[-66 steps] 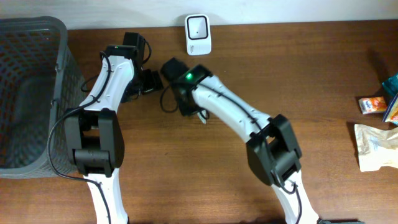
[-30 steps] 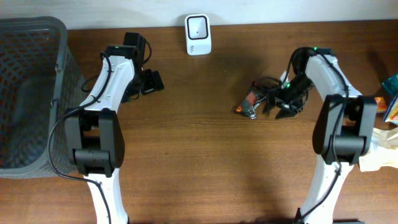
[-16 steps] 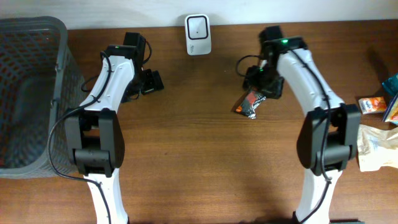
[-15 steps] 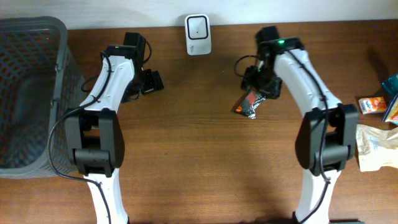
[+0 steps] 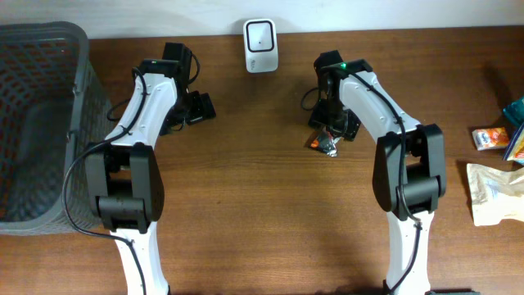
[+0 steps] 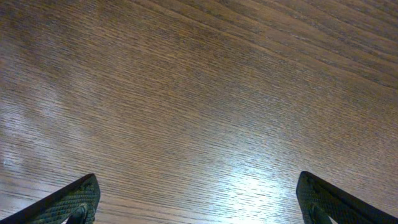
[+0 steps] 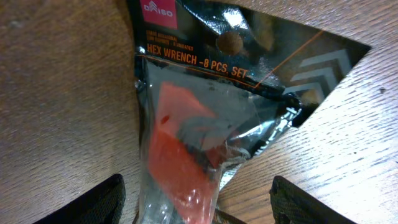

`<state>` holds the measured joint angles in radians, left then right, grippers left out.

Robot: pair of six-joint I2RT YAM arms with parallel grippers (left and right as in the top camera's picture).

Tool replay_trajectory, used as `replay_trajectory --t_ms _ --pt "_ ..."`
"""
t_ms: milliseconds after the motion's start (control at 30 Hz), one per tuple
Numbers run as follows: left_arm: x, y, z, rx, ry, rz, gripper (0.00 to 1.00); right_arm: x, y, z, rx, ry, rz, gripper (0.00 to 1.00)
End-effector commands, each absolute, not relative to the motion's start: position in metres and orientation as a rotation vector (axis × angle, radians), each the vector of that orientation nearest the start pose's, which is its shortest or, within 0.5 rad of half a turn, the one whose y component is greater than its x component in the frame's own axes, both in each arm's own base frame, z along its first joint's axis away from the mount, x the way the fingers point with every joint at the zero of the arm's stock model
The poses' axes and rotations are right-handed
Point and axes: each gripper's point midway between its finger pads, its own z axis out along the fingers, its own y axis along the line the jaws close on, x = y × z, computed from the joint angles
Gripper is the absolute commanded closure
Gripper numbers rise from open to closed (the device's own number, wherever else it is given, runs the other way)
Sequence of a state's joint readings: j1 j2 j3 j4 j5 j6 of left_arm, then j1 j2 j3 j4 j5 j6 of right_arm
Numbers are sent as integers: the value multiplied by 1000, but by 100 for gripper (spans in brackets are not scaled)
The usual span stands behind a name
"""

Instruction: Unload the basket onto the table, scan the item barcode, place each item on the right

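The item is a black and red hex wrench set packet (image 7: pixel 205 130), lying flat on the wooden table (image 5: pixel 246 205); the overhead view shows the packet (image 5: pixel 322 144) right of centre. My right gripper (image 7: pixel 199 208) hangs just above it, open, one finger on either side of the packet's lower end and neither touching it. From overhead the right gripper (image 5: pixel 332 131) covers part of the packet. The white scanner (image 5: pixel 260 45) stands at the back edge. My left gripper (image 6: pixel 199 208) is open over bare wood, and the overhead view puts the left gripper (image 5: pixel 199 107) left of the scanner. No barcode shows.
A dark mesh basket (image 5: pixel 41 123) fills the left end of the table. At the right edge lie an orange packet (image 5: pixel 491 138), a white bag (image 5: pixel 495 192) and a blue item (image 5: pixel 516 123).
My right arm has swung from the right of the packet to directly over it, its jaws now wider. The packet has moved to the right. The left arm has not moved.
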<state>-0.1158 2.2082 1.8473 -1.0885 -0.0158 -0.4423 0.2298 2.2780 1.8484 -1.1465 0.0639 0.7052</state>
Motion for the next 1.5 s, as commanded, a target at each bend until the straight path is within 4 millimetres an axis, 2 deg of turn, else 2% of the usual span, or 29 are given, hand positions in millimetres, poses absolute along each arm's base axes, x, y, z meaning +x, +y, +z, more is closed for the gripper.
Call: replay_trajectory --t_ms 0,67,267,333,467,567,633,700,900,967,1067,1133,1200,1267,1400,1467 --pt "455 -50 63 -483 2956 -27 1 423 84 3 757 3055 -156 26" --pt "455 -50 63 -483 2956 -27 1 422 84 0 758 3062 -163 29" --pt "455 -50 63 -483 2956 -27 1 417 81 -20 761 3092 -217 31" --pt "455 -50 63 -483 2956 -27 1 417 81 -22 759 3096 -212 35" --pt "455 -50 63 -483 2956 -27 1 419 82 -21 752 3098 -197 53" --pt "455 -50 63 -483 2956 -27 1 423 86 -18 666 3114 -159 57" --pt "455 -50 63 -483 2956 -27 1 430 92 -12 593 3119 -105 61" --pt "455 -50 63 -483 2956 -27 1 445 103 3 481 3108 -12 61" --pt "455 -50 63 -483 2956 -27 1 478 119 41 275 3022 109 61" --pt "455 -50 63 -483 2956 -27 1 488 126 55 237 2984 166 62" --pt "455 -50 63 -483 2956 -27 1 505 133 79 221 2911 208 72" --pt "455 -50 63 -483 2956 -27 1 510 135 89 217 2884 218 73" --pt "455 -50 63 -483 2956 -27 1 506 130 87 227 2904 186 60" --pt "455 -51 63 -480 2957 -27 1 495 119 76 239 2949 94 53" --pt "455 -51 63 -480 2957 -27 1 470 111 49 253 3050 22 51" --pt "455 -51 63 -480 2957 -27 1 459 108 29 257 3091 2 49"
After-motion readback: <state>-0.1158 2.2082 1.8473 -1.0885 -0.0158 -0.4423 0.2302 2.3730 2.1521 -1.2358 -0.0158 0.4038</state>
